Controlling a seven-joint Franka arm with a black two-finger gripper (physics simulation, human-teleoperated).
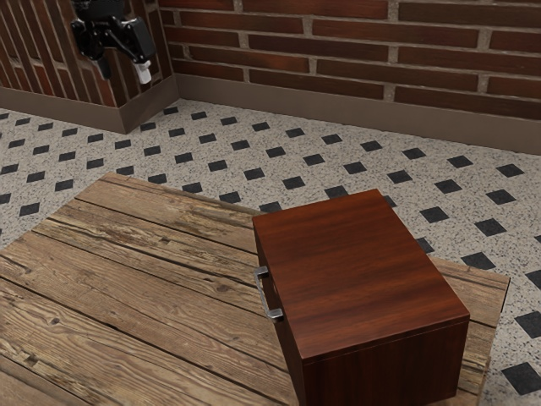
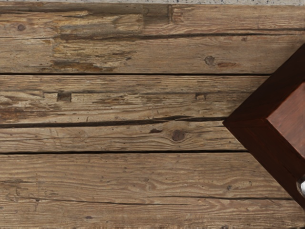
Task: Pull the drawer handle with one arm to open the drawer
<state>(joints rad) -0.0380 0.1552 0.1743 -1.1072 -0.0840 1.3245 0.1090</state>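
A dark red wooden cabinet (image 1: pixel 359 283) stands on the plank table (image 1: pixel 127 279), toward the exterior view's right. Its drawer front faces the exterior view's left and carries a small metal handle (image 1: pixel 268 293); the front sits flush with the cabinet body. My black gripper (image 1: pixel 122 69) hangs high at the upper left, far above and away from the handle, fingers apart with nothing between them. In the wrist view, a corner of the cabinet (image 2: pixel 279 126) lies far below my hand, and a sliver of the handle (image 2: pixel 301 186) shows beside it.
Bare wooden planks (image 2: pixel 119 119) stretch between my hand and the cabinet. Beyond the table are a tiled floor (image 1: pixel 338 152) and a brick wall (image 1: pixel 355 51). The table's edge runs close behind the cabinet on the exterior view's right.
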